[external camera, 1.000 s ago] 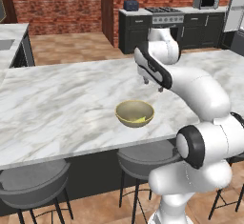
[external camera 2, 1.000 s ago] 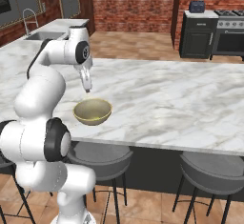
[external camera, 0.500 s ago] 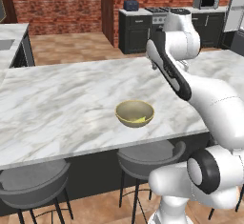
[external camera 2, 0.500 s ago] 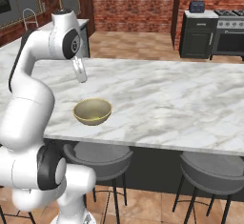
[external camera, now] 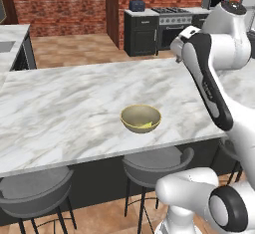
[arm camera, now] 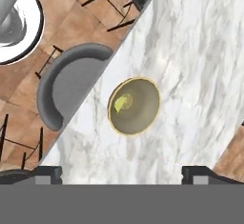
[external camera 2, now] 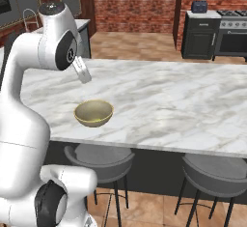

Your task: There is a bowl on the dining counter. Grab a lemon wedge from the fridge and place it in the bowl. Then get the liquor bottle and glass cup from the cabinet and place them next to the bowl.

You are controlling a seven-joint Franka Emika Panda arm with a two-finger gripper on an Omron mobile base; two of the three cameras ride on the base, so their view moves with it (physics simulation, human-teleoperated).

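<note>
Bowl (arm camera: 134,106): one, resting on the marble bench (arm camera: 200,61) near its stool-side edge. One lemon wedge (arm camera: 122,103) lay inside it. One claw (arm camera: 122,173) hung above, fingers spread wide, empty. Two stools (external camera: 154,163) stood below the edge.

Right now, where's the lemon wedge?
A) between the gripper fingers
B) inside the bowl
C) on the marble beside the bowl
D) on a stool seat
B: the hand view shows the lemon wedge lying inside the bowl near its rim, with the bowl standing on the dining counter; the gripper has its fingertips spread wide with nothing between them.
</note>
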